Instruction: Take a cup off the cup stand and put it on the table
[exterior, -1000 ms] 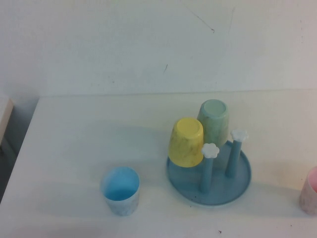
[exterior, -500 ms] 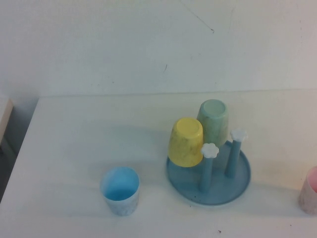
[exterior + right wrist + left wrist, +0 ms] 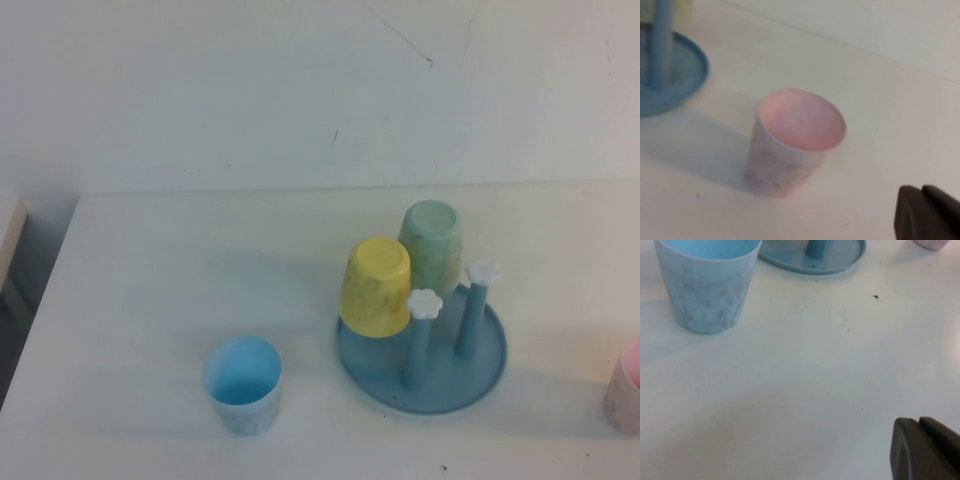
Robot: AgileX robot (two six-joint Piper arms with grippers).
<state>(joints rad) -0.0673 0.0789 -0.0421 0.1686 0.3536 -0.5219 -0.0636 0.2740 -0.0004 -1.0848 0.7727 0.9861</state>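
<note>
**Pink cup upright on the worktop, apart from the stand**

Only a dark corner of the left gripper (image 3: 926,450) shows in its wrist view, low over the broad plain white worktop (image 3: 180,300); its jaws are shut on nothing. The same holds for the right gripper (image 3: 929,214), near the small pale pink speckled plastic cup (image 3: 796,142). That cup stands mouth-up at the worktop's right edge, well apart from the round blue pegged cup stand (image 3: 422,360). Left of the stand sits an upright light blue cup (image 3: 242,384). An inverted yellow cup (image 3: 376,286) and green cup (image 3: 432,246) hang on pegs farther back.
</note>
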